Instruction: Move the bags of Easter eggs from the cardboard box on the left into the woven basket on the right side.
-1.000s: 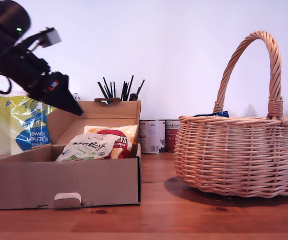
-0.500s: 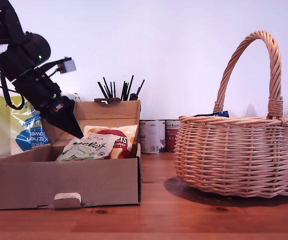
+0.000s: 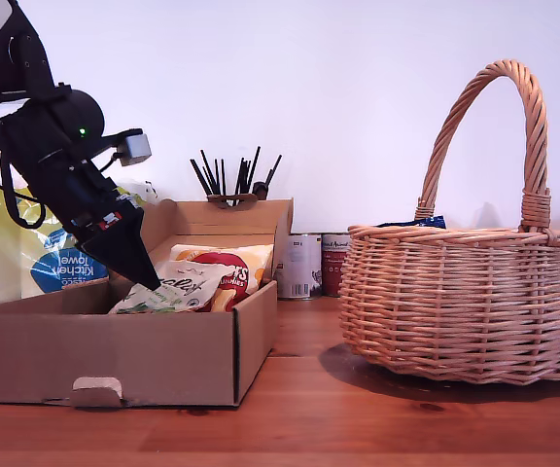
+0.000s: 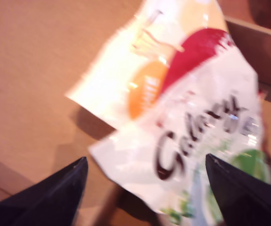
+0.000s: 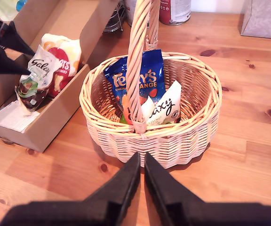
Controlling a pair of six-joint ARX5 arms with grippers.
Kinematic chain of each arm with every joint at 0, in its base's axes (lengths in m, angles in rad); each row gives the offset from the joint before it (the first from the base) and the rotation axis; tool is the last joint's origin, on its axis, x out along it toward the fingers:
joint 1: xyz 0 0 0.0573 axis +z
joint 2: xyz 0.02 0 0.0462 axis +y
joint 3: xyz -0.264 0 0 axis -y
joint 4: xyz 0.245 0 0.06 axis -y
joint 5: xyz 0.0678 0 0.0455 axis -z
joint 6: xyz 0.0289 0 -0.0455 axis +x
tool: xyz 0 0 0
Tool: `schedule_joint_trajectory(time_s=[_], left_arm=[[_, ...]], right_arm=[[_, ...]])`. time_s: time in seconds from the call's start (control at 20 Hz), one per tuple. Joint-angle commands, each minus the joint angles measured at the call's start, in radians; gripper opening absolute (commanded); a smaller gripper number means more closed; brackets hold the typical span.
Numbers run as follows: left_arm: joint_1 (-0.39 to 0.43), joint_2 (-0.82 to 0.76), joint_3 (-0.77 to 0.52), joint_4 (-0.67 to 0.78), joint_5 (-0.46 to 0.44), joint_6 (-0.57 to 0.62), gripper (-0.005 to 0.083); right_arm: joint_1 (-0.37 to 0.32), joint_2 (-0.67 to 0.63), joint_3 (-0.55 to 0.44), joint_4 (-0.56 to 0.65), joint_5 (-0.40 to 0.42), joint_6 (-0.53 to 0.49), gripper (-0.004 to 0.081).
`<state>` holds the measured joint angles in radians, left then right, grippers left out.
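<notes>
Reaching into the cardboard box [image 3: 115,355] with first gripper [image 4: 145,188] spread wide over the white-green bag [image 4: 196,141], second gripper [image 5: 141,172] pinched shut and empty above the basket [image 5: 192,136]; next, closing on that bag

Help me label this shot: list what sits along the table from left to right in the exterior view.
Kitchen towel pack → cardboard box → tins → woven basket.

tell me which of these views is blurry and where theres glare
First wrist view: motion-blurred, with glare washing out the Galaxy bag. Second wrist view: sharp on the woven basket. Exterior view: sharp, with the basket's soft shadow on the table.
</notes>
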<state>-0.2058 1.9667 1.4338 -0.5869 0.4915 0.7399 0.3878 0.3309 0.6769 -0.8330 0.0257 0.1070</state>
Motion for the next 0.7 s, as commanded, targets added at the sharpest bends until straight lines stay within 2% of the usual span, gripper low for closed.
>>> schedule_joint_trajectory(time_s=[0.0,0.25,0.4,0.65], left_arm=[[-0.01,0.036,-0.005,-0.011,0.036,0.0,0.0724],[-0.051,0.036,-0.005,-0.063,0.048,-0.045,0.0724],[-0.084,0.049,-0.005,-0.063,-0.034,-0.093,0.0725],[-0.111,0.076,-0.005,-0.051,-0.082,-0.112,0.0725]], right_arm=[[0.003,-0.002,-0.008,0.006,-0.001,-0.002,-0.0013],[0.003,-0.002,-0.008,0.006,-0.001,-0.002,-0.0013],[0.003,-0.002,-0.008,0.006,-0.001,-0.002,-0.0013],[0.003,-0.002,-0.008,0.008,-0.001,-0.003,-0.0013]])
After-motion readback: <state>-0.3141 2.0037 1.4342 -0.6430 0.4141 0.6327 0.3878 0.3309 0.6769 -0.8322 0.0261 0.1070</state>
